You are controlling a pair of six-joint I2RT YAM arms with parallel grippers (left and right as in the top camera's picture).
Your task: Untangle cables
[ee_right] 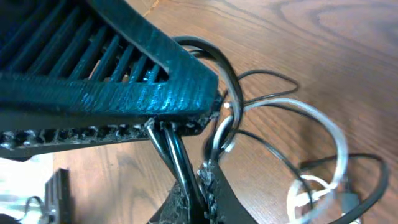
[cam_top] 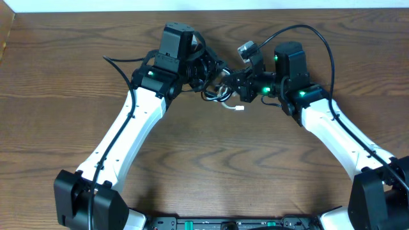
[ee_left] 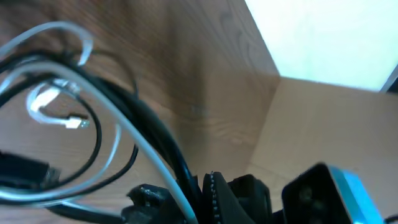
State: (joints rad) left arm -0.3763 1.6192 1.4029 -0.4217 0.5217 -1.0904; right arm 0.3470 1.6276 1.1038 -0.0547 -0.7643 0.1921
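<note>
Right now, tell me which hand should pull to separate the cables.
Right, probably. The right hand appears to pinch mostly black strands, with the white cable looping free beside it. The left hand clamps black and white together, so it suits anchoring.

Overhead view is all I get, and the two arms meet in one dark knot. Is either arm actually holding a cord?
Observer: Yes. The right wrist camera shows the right fingers closed on several black cables.
Visitor: And the other arm?
Observer: In the left wrist view, black cables and a white cable run in between the left fingers. They look pinched there, though the picture is blurred.
Visitor: Is the white one knotted?
Observer: From the right wrist camera, the white cable swings out in a wide loop and crosses thin black cables. I cannot tell whether it is a true knot.
</note>
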